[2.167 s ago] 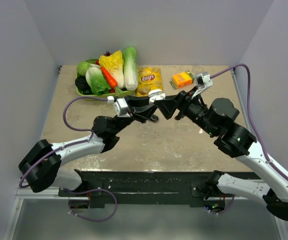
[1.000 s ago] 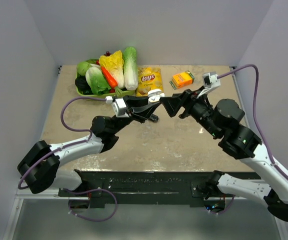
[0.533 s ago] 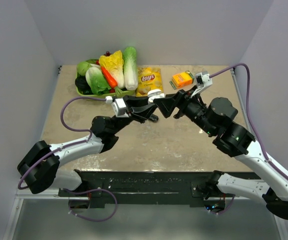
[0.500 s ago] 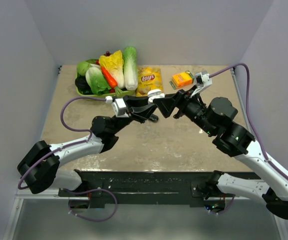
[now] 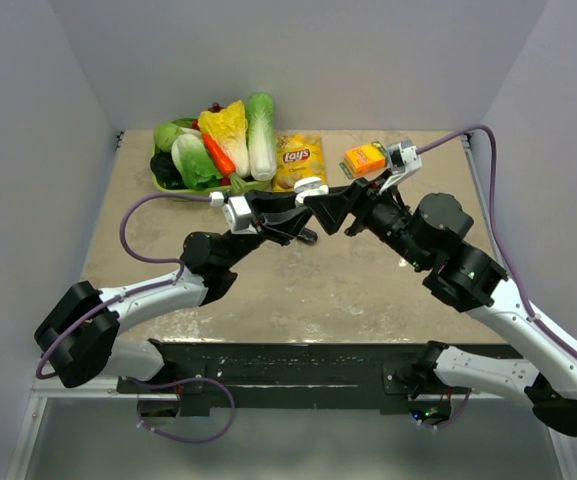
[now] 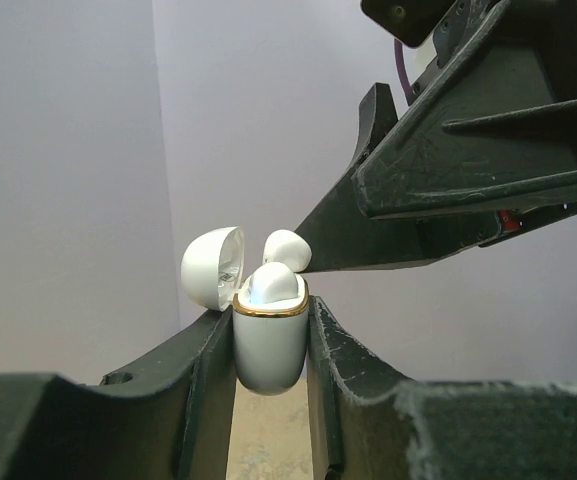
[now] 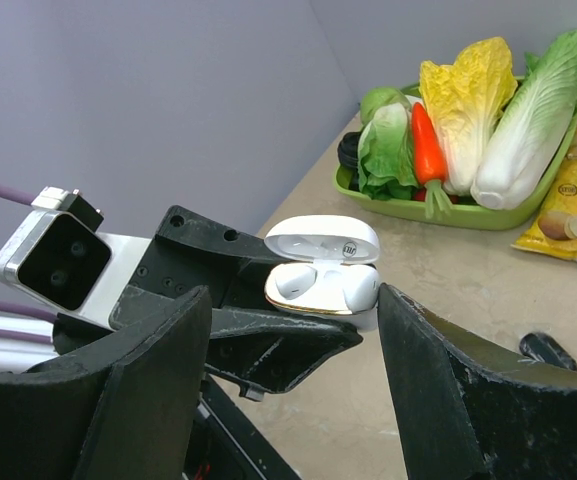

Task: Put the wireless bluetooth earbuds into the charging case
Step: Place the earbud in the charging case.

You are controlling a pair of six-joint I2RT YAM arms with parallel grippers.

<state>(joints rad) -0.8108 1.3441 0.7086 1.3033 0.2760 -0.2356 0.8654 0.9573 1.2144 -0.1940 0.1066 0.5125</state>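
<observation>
Your right gripper [image 5: 318, 205]: shifted left since a second ago, closer onto the case. Jaws wide apart, holding nothing. One fingertip [image 6: 306, 258] touches the second earbud [image 6: 286, 248].

Your left gripper [image 6: 265, 325]: closed on the charging case [image 6: 268, 355], holding it upright above the table [image 5: 298, 290].

Charging case: white with a gold rim, its lid [image 6: 211, 268] swung open to one side.

First earbud [image 6: 273, 283]: white, seated in its well. Count this one done.

Second earbud: white, just behind the first, standing a little higher in your left wrist view. Your right wrist view shows both lying in the case. Whether it is fully home cannot be told. Judge it nearly done; a last press may remain.

Small black piece [image 7: 543, 350]: on the table, too small to identify.

Further out: tray of vegetables [image 5: 208, 150], chip bag [image 5: 298, 160] and orange box [image 5: 365, 158], all at the far edge.
</observation>
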